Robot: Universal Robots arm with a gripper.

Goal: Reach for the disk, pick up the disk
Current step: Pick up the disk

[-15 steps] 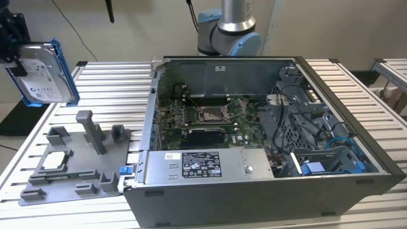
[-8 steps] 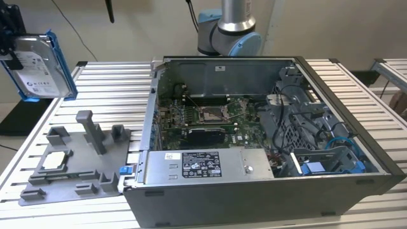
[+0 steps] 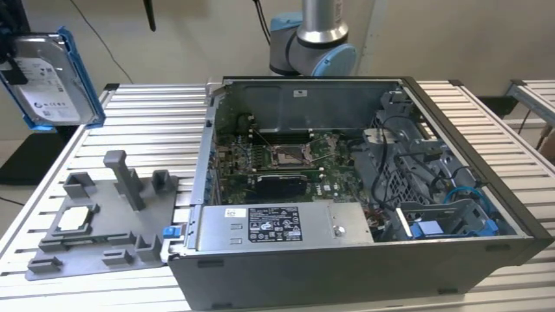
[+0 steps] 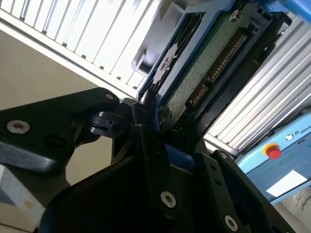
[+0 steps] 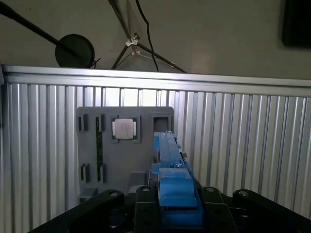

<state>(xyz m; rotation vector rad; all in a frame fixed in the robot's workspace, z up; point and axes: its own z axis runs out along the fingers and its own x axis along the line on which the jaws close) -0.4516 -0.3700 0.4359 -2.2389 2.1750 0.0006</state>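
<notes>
The disk (image 3: 54, 78), a silver drive with a white label in a bright blue bracket, hangs upright in the air above the table's far corner at the exterior view's left. My gripper (image 3: 10, 65) is shut on it from above. In the second wrist view the black fingers (image 4: 146, 127) clamp the blue bracket and the disk's (image 4: 206, 63) green circuit board side faces the camera. In the first wrist view the disk (image 5: 170, 160) shows edge-on, held in my gripper (image 5: 176, 206) above the grey fixture.
A grey fixture plate (image 3: 95, 231) with posts and a small square chip (image 3: 74, 218) lies under the disk. The open computer case (image 3: 347, 195), with a long silver labelled box (image 3: 273, 224) inside, takes up the slatted table's (image 3: 147, 123) middle. The arm's base (image 3: 312, 45) stands behind it.
</notes>
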